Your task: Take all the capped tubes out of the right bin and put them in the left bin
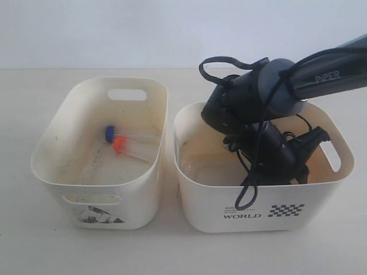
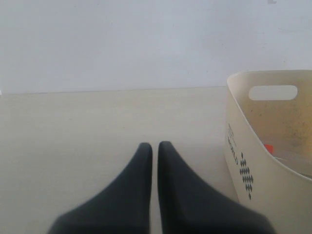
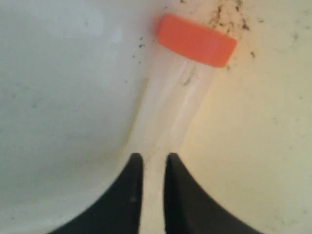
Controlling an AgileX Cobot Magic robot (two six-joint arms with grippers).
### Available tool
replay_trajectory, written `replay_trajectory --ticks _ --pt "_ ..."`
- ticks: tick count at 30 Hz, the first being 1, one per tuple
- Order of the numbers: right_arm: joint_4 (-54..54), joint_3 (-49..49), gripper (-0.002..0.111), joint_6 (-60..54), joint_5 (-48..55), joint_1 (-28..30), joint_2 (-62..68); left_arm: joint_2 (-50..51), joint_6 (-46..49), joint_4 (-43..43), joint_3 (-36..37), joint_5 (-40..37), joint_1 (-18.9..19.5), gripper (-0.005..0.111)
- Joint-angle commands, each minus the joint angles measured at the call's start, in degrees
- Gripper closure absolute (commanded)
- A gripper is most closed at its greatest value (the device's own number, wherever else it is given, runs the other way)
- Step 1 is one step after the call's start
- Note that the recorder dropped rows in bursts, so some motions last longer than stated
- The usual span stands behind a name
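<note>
Inside the right bin [image 1: 229, 201], printed "WORLD", my right gripper [image 3: 152, 157] is shut on the bottom end of a clear capped tube [image 3: 170, 107] with an orange-red cap [image 3: 196, 40], which lies on the bin floor. In the exterior view the arm's wrist hides that tube. The left bin [image 1: 57, 133] holds two capped tubes lying side by side, one with a blue cap [image 1: 109, 132] and one with an orange-red cap [image 1: 119, 144]. My left gripper [image 2: 155, 145] is shut on nothing, well above the bare table.
The two bins stand side by side, nearly touching. The right arm [image 1: 321, 74] reaches in from the upper right with loose black cables [image 1: 249, 189] hanging over the bin's front wall. A cream bin [image 2: 253, 161] with a "WORLD" print stands beside the left gripper.
</note>
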State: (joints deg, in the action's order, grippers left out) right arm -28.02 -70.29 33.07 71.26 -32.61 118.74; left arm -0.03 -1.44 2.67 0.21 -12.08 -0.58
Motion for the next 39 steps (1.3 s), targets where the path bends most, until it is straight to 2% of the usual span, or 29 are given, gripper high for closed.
replay_trajectory --ticks 1,18,39 --pt "4.5 0.4 0.108 -1.1 -5.0 0.1 1.1 0.0 -0.5 0.1 -0.2 0.1 0.0 0.102" --pt "6.7 0.4 0.108 -3.5 -6.3 0.1 -10.6 0.0 -0.5 0.1 -0.2 0.1 0.0 0.102" --pt "6.6 0.4 0.108 -5.1 -5.3 0.1 -10.7 0.0 -0.5 0.1 -0.2 0.1 0.0 0.102"
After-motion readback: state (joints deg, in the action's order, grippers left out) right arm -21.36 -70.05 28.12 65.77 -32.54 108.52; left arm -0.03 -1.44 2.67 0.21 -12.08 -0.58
